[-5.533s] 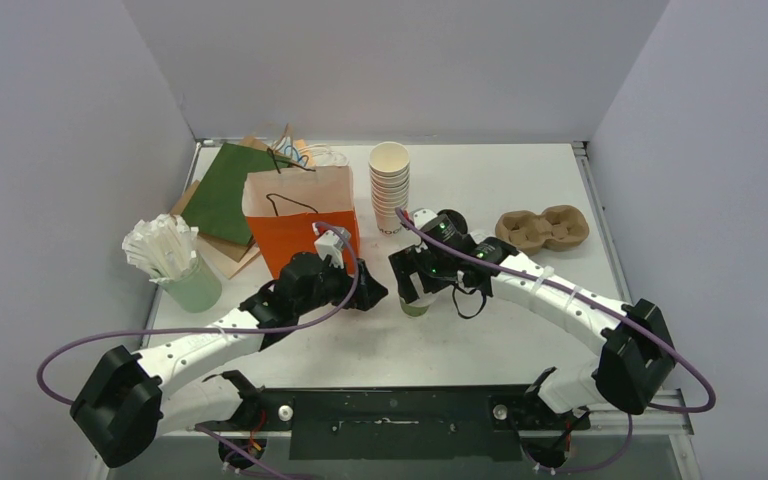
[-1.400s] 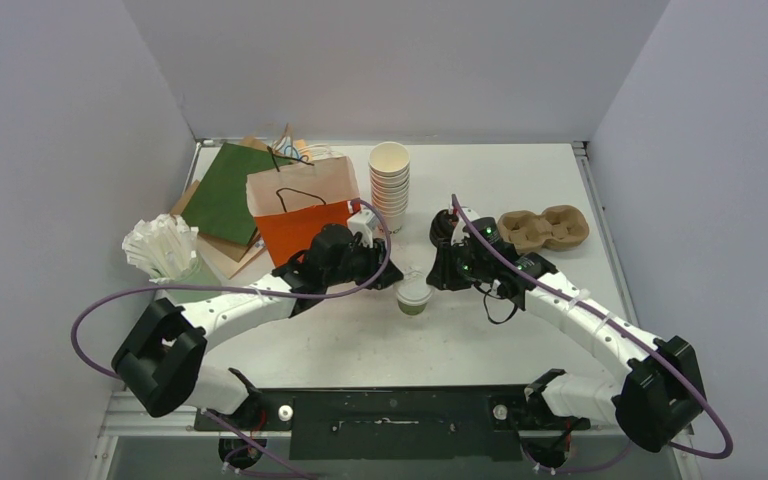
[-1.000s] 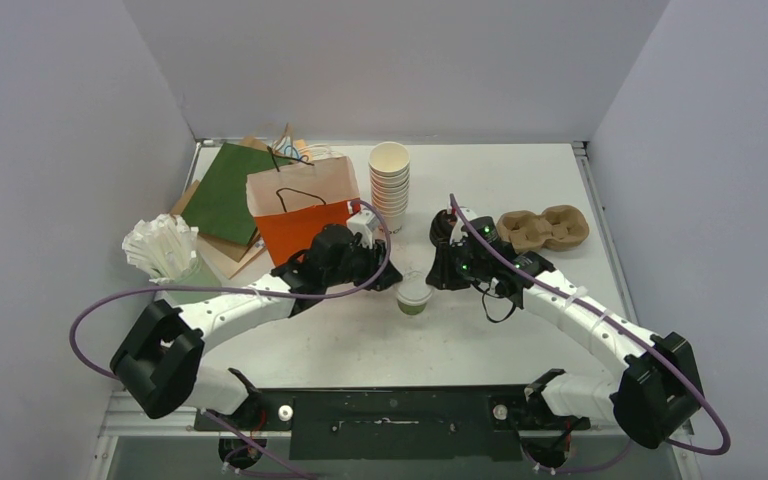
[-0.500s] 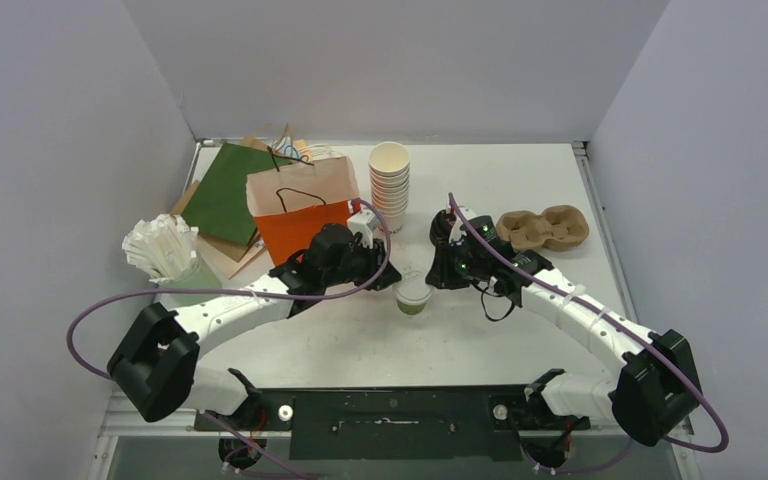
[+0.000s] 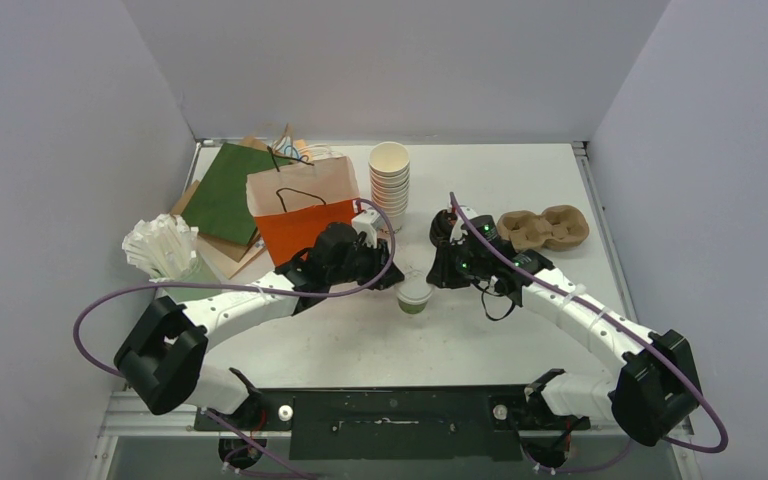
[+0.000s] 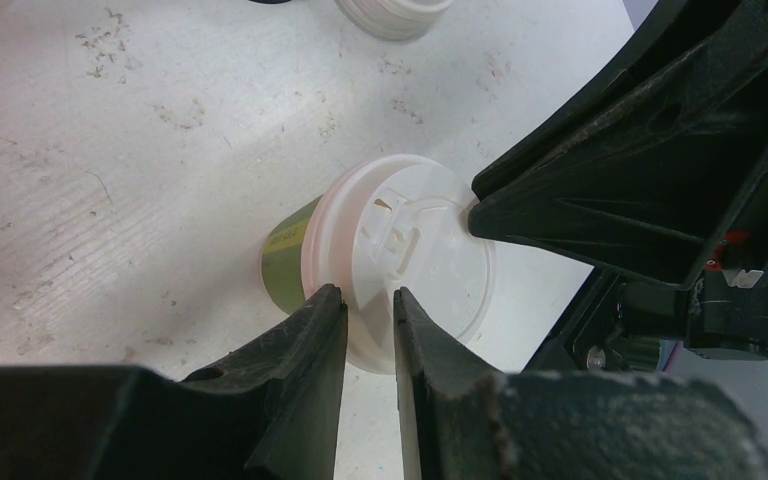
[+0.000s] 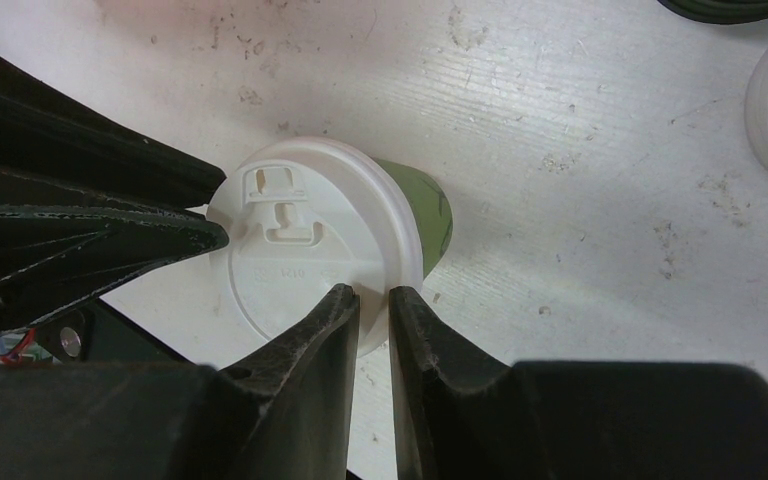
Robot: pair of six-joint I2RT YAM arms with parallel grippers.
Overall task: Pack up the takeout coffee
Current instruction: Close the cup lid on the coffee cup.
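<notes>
Left gripper (image 6: 365,300) and right gripper (image 7: 370,298) are both squeezed nearly shut, just a slit showing, and neither is holding anything. The takeout coffee cup (image 6: 285,262) stands right under their tips, which rest on opposite edges of its white lid (image 7: 310,250). My guess is they're pressing it on.

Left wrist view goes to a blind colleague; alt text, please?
A white-lidded, olive-green paper cup stands on a scuffed white table. The left gripper's narrowly parted black fingers meet its near rim; the right gripper meets the rim farther round.
</notes>
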